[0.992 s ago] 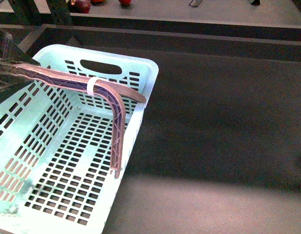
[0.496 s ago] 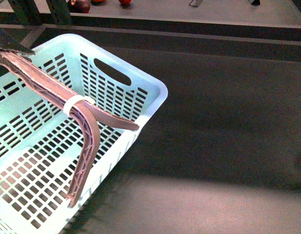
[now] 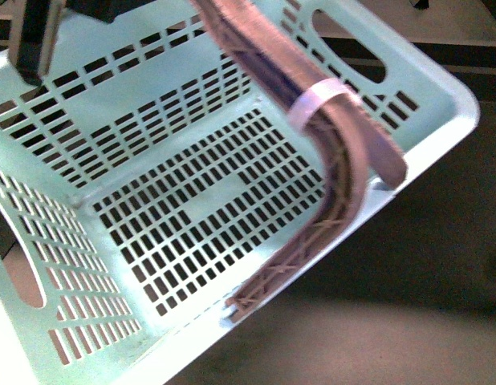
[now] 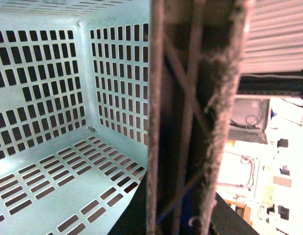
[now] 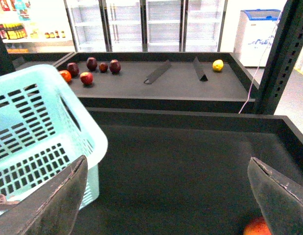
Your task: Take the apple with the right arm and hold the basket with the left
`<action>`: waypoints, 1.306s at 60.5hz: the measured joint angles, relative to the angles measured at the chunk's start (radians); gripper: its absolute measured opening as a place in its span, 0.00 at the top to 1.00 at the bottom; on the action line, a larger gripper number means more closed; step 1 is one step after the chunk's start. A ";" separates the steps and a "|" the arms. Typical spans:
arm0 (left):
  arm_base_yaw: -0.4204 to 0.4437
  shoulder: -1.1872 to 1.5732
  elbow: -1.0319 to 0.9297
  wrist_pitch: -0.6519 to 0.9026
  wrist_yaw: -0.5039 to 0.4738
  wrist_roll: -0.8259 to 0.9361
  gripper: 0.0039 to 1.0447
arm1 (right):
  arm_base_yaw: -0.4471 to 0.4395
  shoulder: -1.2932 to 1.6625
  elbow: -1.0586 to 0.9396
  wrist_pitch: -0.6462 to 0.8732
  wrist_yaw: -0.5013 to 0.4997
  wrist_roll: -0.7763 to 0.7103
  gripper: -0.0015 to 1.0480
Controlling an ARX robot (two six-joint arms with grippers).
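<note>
Right wrist view gives me the relation that matters. The right gripper hangs with its jaws spread wide and nothing between them. The apple lies on the dark tray close beneath, beside the finger farther from the basket, and is half cut off by the frame edge. It is round, so no axis matters. I judge that a shift right and a short drop would centre it. The right arm is plainly nearer. The left gripper is clamped on the mauve handle, and the basket sits tilted at the left. I can read no writing, as the far bottle labels are too small.
</note>
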 joint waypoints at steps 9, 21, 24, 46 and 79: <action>-0.074 0.000 0.040 -0.016 -0.013 0.002 0.94 | 0.000 0.000 0.000 0.000 0.000 0.000 0.09; -0.124 -0.009 0.042 -0.029 -0.013 0.024 0.94 | 0.000 0.000 0.000 0.000 0.000 0.000 0.09; -0.127 -0.011 0.042 -0.031 -0.011 0.025 0.94 | 0.000 0.000 0.000 0.000 0.000 0.000 0.09; -0.127 -0.014 0.042 -0.032 -0.019 0.034 0.94 | 0.010 0.194 0.129 -0.324 0.143 0.149 0.09; -0.127 -0.016 0.042 -0.032 -0.019 0.038 0.94 | -0.548 1.329 0.218 0.414 -0.088 -0.041 0.09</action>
